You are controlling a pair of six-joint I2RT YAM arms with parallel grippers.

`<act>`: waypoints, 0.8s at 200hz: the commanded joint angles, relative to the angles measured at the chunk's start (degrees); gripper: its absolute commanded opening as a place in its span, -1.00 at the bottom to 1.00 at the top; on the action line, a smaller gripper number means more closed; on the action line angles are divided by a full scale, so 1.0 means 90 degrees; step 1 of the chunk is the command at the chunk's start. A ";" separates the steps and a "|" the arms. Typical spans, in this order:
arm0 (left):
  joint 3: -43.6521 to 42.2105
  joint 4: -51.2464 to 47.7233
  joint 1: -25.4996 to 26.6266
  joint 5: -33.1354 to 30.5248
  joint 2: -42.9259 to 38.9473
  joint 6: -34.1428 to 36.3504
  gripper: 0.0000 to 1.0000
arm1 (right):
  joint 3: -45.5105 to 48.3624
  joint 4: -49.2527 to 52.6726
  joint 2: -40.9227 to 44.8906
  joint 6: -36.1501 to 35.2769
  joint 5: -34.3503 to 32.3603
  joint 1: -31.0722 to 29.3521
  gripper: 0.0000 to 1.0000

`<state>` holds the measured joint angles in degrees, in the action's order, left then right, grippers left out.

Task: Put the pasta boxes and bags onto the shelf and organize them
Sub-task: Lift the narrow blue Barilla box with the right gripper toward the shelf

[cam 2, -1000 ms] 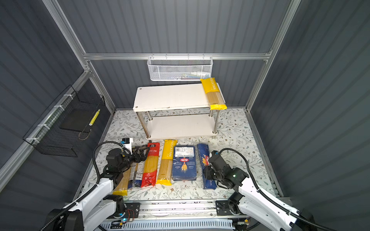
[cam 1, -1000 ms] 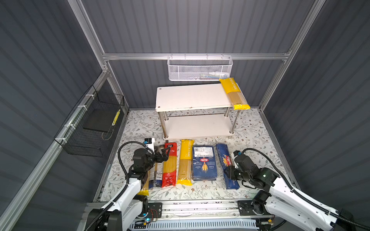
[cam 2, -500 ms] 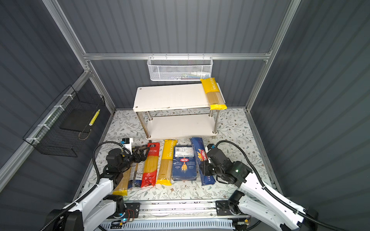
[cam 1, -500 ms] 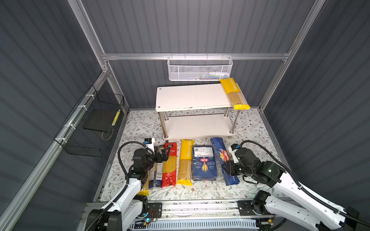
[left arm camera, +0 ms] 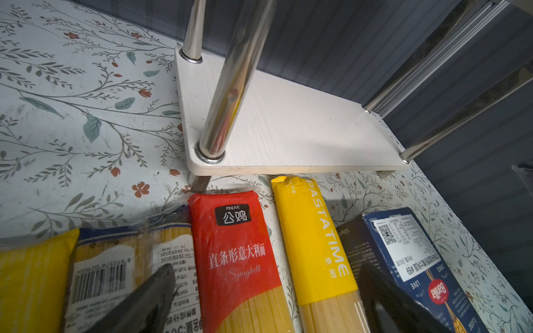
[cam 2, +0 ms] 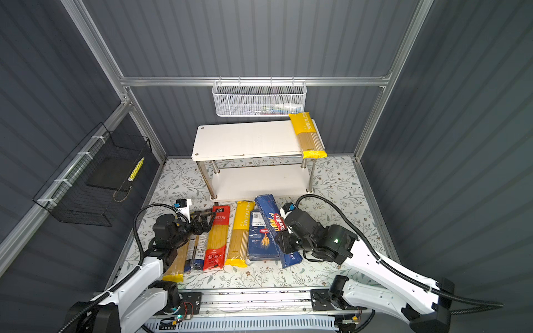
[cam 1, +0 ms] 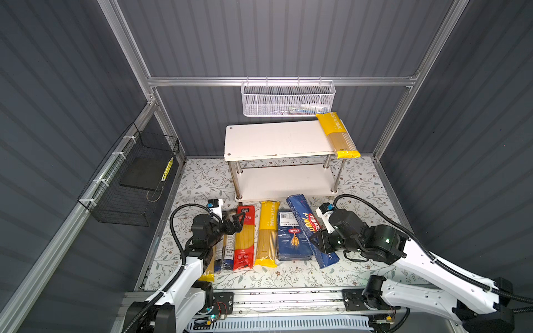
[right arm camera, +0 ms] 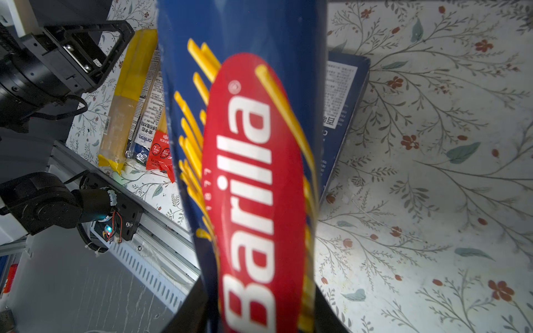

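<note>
My right gripper point(cam 1: 323, 242) point(right arm camera: 259, 311) is shut on the long narrow blue spaghetti box point(cam 1: 302, 213) point(right arm camera: 253, 144), which slants across the wide pasta box point(cam 1: 291, 248) point(right arm camera: 343, 95). On the floral mat lie a yellow bag point(cam 1: 266, 233), a red bag point(cam 1: 245, 239) point(left arm camera: 236, 253), a blue-and-white labelled bag point(cam 1: 227, 250) and a yellow-ended bag point(cam 1: 207, 274). My left gripper point(cam 1: 238, 222) point(left arm camera: 268, 302) hangs open over the red bag's far end. Another yellow bag point(cam 1: 337, 135) lies across the right end of the shelf point(cam 1: 274, 138).
A white mesh basket point(cam 1: 288, 101) hangs on the back wall above the shelf. A black wire basket point(cam 1: 135, 178) hangs on the left wall. The shelf's chrome legs point(left arm camera: 227, 86) stand just beyond the bags. An aluminium rail point(cam 1: 288, 297) runs along the front edge.
My right gripper has raised the narrow box and swung its far end left, so it now overlaps the wide box. The left arm has stayed where it was.
</note>
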<state>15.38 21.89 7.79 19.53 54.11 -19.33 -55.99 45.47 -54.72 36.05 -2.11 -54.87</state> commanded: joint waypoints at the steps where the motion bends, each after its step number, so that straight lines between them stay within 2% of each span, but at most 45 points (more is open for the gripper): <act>1: 0.0088 -0.0045 -0.0006 -0.0021 -0.0035 0.0032 1.00 | -0.0683 -0.0496 -0.0077 -0.0288 -0.0215 -0.0074 -0.28; 112: 0.0094 -0.0069 -0.0006 -0.0023 -0.0035 0.0048 1.00 | -0.2958 0.0061 -0.1010 -0.0899 -0.0319 -0.0114 -0.29; 160: 0.0088 -0.0079 -0.0006 -0.0028 -0.0074 0.0058 1.00 | -0.4135 0.0364 -0.1720 -0.1093 -0.0453 0.0074 -0.33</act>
<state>15.38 21.87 7.79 19.53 54.13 -19.31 -85.71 52.42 -69.21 28.64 -3.90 -55.09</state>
